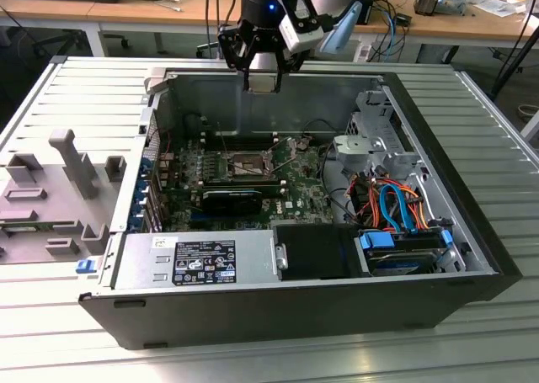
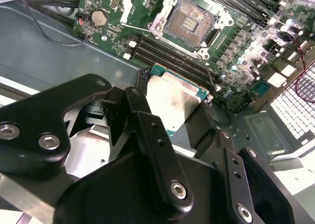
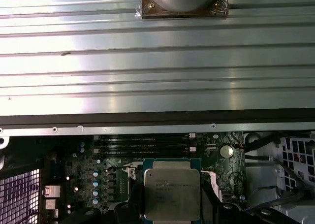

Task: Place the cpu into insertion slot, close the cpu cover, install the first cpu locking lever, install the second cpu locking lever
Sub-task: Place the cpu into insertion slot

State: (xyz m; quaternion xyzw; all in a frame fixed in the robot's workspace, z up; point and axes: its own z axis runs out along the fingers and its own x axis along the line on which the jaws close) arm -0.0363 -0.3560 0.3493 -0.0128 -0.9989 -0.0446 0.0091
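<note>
We see the gripper [image 1: 263, 83] up high over the open computer case [image 1: 295, 309]. Its jaws are squeezed tight on the cpu [image 2: 173, 102], a small silver square. The cpu hangs in the air above the green board [image 2: 114, 3]. The insertion slot [image 2: 190, 21] lies uncovered below, well apart from it.

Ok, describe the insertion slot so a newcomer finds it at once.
Look inside the open computer case at the green motherboard. The insertion slot is the small square socket near its middle. Its dark brownish centre in a silvery frame sets it apart from the long black slots beside it.
</note>
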